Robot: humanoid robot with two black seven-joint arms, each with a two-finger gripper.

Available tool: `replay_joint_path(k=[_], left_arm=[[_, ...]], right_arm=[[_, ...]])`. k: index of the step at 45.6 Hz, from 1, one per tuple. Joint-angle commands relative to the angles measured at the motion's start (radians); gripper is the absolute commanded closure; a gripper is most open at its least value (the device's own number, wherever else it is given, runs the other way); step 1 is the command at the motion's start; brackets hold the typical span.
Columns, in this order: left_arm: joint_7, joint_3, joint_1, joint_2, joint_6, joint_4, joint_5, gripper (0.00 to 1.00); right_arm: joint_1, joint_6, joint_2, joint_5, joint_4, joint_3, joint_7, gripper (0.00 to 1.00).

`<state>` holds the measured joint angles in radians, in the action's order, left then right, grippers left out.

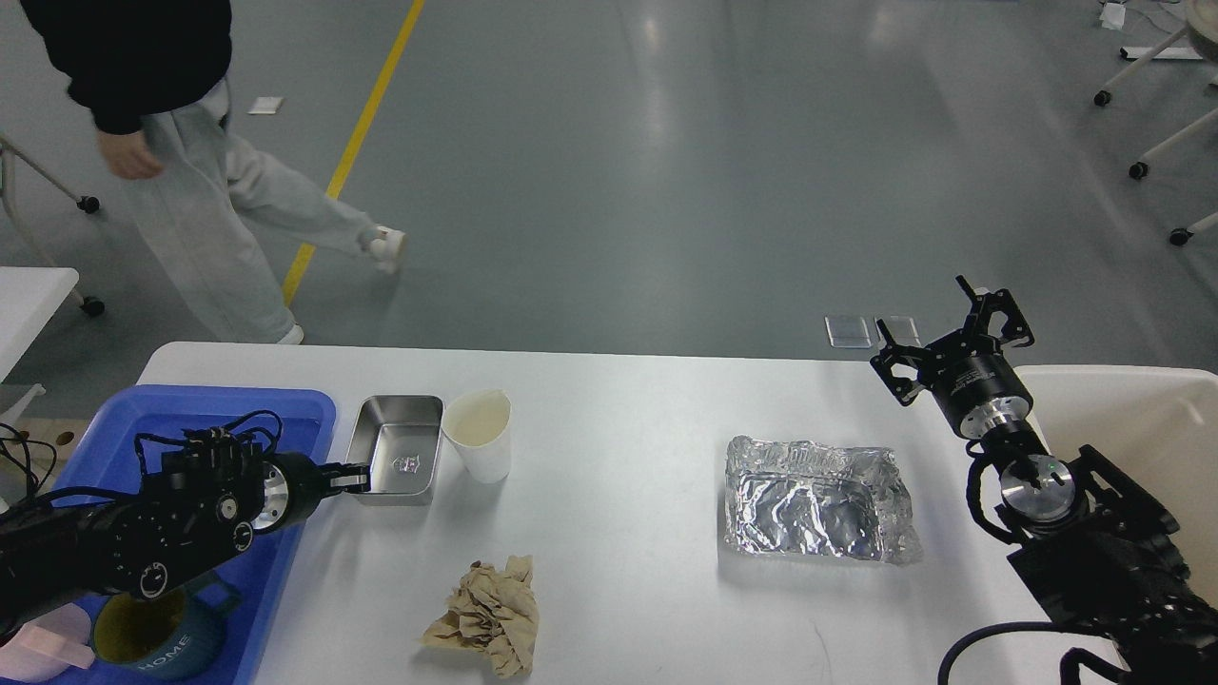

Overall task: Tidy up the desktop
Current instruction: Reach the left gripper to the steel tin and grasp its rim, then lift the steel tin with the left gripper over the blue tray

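The white desktop carries a steel tin, a white paper cup, a crumpled brown paper and a crumpled foil tray. My left gripper reaches over the blue tray's right edge and touches the tin's near-left corner. Its fingers show as one pale bar, so I cannot tell whether they grip the rim. My right gripper is open and empty, raised over the desktop's far right edge, behind and to the right of the foil tray.
A blue plastic tray at the left holds a dark teal mug and a pink cup. A cream-white bin stands at the right. A person walks on the floor beyond the far left.
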<state>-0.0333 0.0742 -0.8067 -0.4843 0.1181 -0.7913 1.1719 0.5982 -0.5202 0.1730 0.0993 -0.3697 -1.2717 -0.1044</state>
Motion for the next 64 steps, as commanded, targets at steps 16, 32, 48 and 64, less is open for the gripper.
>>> replay_joint_path(k=[16,32,48,64], left_arm=[[0.148,0.033,0.000,-0.020,0.031,-0.006,0.002,1.00],[0.154,0.018,-0.016,-0.212,0.045,-0.129,0.006,1.00],[0.191,-0.083,-0.065,-0.404,0.089,-0.367,0.000,1.00],[0.196,-0.330,-0.112,-0.548,0.270,-0.565,-0.032,1.00]], right_arm=[[0.002,0.000,0.000,0.000,0.000,0.000,0.000,0.00],[-0.001,0.000,0.000,0.000,0.000,0.000,0.000,0.00],[-0.001,0.002,-0.003,-0.001,-0.001,0.000,0.000,0.00],[0.000,0.002,-0.003,-0.001,-0.003,0.000,0.000,0.00]])
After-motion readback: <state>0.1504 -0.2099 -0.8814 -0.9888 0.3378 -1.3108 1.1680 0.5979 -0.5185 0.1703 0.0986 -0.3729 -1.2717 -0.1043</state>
